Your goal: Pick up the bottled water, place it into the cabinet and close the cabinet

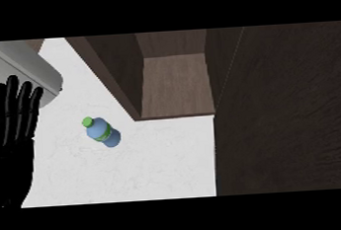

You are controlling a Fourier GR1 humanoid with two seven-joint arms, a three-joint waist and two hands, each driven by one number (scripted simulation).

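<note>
On the counter (pixel 154 157) stands the bottled water (pixel 101 133), apparently upright; left hand (pixel 7 142) rests open, fingers straight.

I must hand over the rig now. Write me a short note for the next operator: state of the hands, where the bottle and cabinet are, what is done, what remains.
Left hand: open, fingers up, resting at the view's left edge, holding nothing.
Right hand: not in view.
Bottled water: on the white counter, green cap, untouched, between the left hand and the cabinet.
Cabinet: open, its brown inner shelf shows with nothing seen on it; the dark door fills the view's right side.
Done: nothing yet.
Left: pick up the bottle, put it in the cabinet, close the door.
</note>
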